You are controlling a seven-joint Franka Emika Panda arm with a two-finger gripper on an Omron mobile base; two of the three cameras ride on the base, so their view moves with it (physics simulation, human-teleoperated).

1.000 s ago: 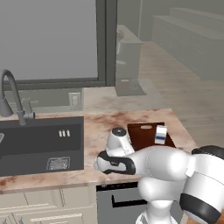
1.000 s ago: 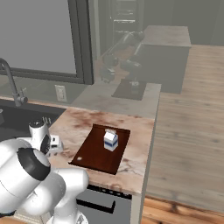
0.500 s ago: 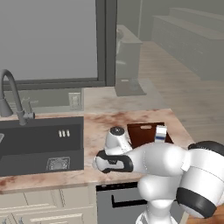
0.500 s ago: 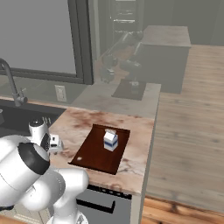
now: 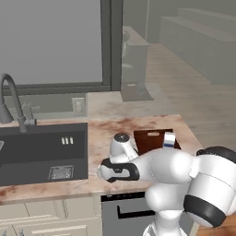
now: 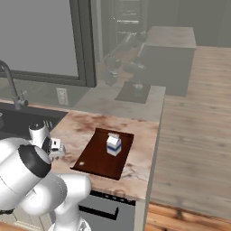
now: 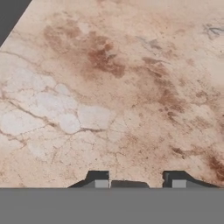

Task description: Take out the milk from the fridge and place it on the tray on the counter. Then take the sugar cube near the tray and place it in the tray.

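The milk (image 6: 113,144), a small white carton with a blue band, stands upright on the dark reddish-brown tray (image 6: 97,158) on the marbled counter (image 6: 135,153). From the other side the milk (image 5: 169,139) sits at the right end of the tray (image 5: 147,138). My gripper (image 6: 55,148) is low over the counter just left of the tray, pointing down. In the hand view my gripper (image 7: 139,183) has its two tips apart over bare stone, with nothing showing between them. The sugar cube is the small white piece on the tray's near left corner, and the fridge is out of view.
A black sink basin (image 5: 41,152) with a curved faucet (image 5: 11,99) lies left of the hand. A wall outlet (image 5: 78,106) sits behind it. The counter ends just right of the tray, above the wooden floor (image 6: 194,149).
The arm has hardly moved and stays low beside the tray. The milk and the tray stand as before.
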